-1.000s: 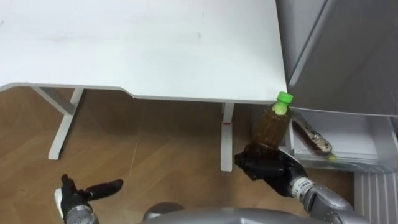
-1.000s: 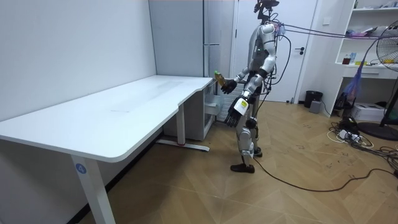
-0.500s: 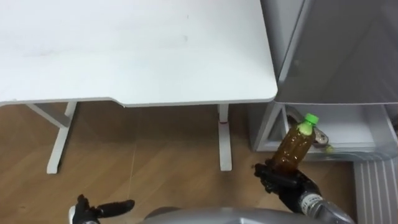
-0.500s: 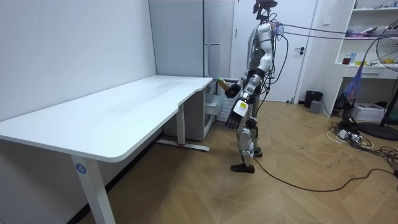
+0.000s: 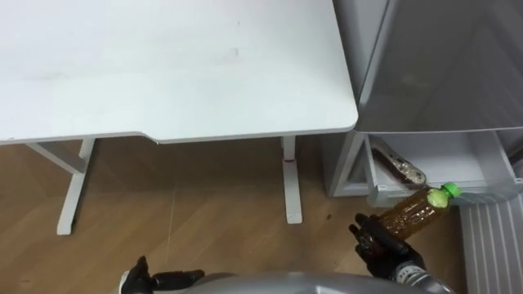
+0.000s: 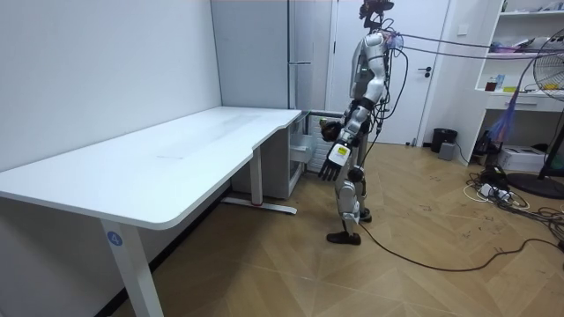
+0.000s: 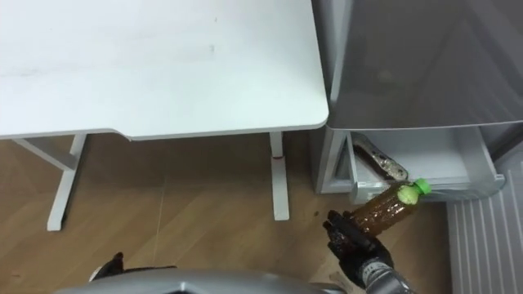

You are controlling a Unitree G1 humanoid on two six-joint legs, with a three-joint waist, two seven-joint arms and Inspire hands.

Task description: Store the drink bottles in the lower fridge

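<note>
While right hand (image 5: 378, 244) clasps the bottle (image 5: 409, 215) | upright before, now tipped toward fridge drawer (image 5: 474, 162)

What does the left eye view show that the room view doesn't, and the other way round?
Left eye view: the right hand curled round a brown drink bottle with a green cap, tilted toward the open white lower drawer, where another bottle lies.
Room view: the whole robot standing at the desk's end before the fridge, plus a standing fan, white shelves and a white door behind it.
Both: the white desk, the grey fridge and the open left hand hanging low.
</note>
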